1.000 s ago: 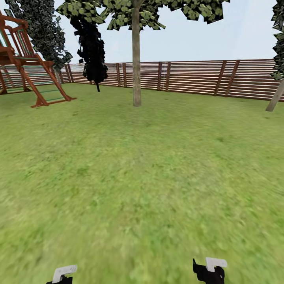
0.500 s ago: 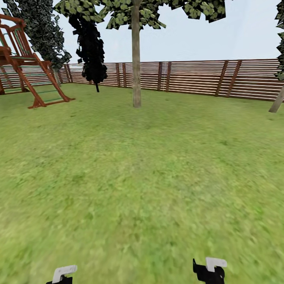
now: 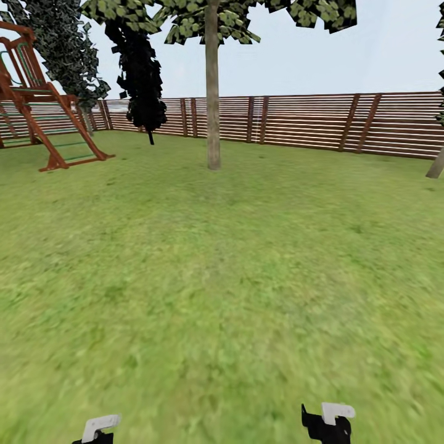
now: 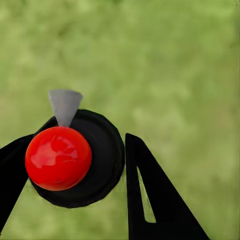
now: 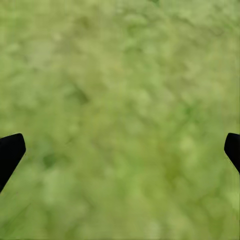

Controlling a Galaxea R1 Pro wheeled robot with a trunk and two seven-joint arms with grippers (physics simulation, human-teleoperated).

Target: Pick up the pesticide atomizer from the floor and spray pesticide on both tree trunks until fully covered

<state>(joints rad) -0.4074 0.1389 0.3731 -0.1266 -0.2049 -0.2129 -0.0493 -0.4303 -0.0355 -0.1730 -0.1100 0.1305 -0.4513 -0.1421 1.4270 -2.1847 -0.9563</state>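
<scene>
Our left gripper [image 4: 75, 165]: fingers closed on the atomizer [image 4: 75, 160], red top showing, above lawn [image 3: 222, 277]. Our right gripper [image 5: 120, 150]: fingers spread wide, holding nothing, over grass.

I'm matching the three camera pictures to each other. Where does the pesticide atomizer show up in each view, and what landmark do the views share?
Head view: no sign of the atomizer; the two claws barely poke in at the bottom edge.
Left wrist view: pesticide atomizer, left of centre, red top toward the camera, between the left claw fingers.
Right wrist view: not in it; the right claw fingers stand wide apart.
Shared landmark: the green lawn.
</scene>
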